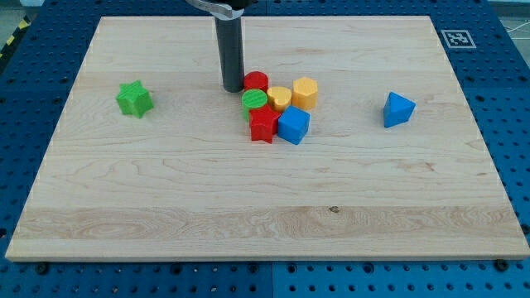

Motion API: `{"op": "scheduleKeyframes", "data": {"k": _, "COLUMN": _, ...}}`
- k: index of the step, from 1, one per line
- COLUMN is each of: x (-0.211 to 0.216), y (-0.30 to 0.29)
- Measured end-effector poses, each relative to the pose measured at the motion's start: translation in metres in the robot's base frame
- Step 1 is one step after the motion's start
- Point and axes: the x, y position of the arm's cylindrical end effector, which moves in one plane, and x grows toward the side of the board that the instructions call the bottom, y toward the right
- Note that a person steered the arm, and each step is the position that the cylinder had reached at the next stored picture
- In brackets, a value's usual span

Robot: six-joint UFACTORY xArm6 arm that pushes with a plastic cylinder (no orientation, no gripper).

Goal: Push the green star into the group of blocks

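Observation:
The green star [133, 98] lies alone at the view's left on the wooden board [166, 190]. A group of blocks sits near the middle: a red cylinder [257, 82], a green cylinder [255, 101], a yellow round block [279, 98], a yellow hexagon [305, 92], a red star [263, 125] and a blue cube [293, 125]. My tip [232, 88] rests on the board just left of the red cylinder, touching or nearly touching it. The tip is far to the right of the green star.
A blue triangular block [398, 109] lies alone at the view's right. A black-and-white marker tag [457, 38] sits at the board's top right corner. A blue perforated table [513, 124] surrounds the board.

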Motion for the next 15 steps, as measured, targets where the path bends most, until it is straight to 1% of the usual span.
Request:
{"op": "scheduleKeyframes", "data": {"k": 1, "x": 0.0, "y": -0.001}}
{"op": "scheduleKeyframes", "data": {"k": 2, "x": 0.0, "y": -0.018}}
{"op": "scheduleKeyframes", "data": {"k": 3, "x": 0.0, "y": -0.053}}
{"op": "scheduleKeyframes", "data": {"k": 4, "x": 0.022, "y": -0.075}}
{"op": "scheduleKeyframes", "data": {"k": 5, "x": 0.06, "y": -0.075}}
{"op": "scheduleKeyframes", "data": {"k": 6, "x": 0.089, "y": -0.075}}
{"op": "scheduleKeyframes", "data": {"k": 7, "x": 0.102, "y": -0.078}}
{"op": "scheduleKeyframes", "data": {"k": 8, "x": 0.105, "y": -0.104}}
{"op": "scheduleKeyframes", "data": {"k": 10, "x": 0.09, "y": -0.155}}
{"op": "scheduleKeyframes", "data": {"k": 11, "x": 0.069, "y": -0.163}}
{"op": "scheduleKeyframes", "data": {"k": 13, "x": 0.016, "y": -0.157}}
{"op": "scheduleKeyframes", "data": {"k": 14, "x": -0.004, "y": -0.137}}
{"op": "scheduleKeyframes", "data": {"k": 15, "x": -0.015, "y": -0.116}}
